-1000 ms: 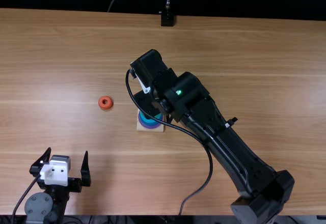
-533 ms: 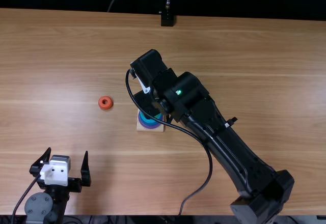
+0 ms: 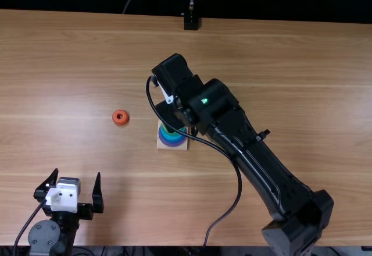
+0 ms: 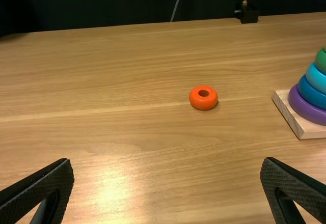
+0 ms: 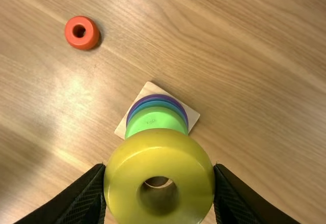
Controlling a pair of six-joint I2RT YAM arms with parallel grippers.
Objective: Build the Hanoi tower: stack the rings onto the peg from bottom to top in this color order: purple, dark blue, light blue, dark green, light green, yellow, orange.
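Right wrist view: your right gripper (image 5: 160, 169) grips the yellow ring (image 5: 158, 150), held above the light green ring (image 5: 153, 118). Step judged in hand: seating yellow. You need its hole centred over the peg, then a straight lowering. Your left gripper (image 4: 167, 168) stands spread; the orange ring (image 4: 204, 105) lies on the table (image 4: 153, 137), due last.

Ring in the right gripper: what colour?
The ring is yellow, best seen in the right wrist view.
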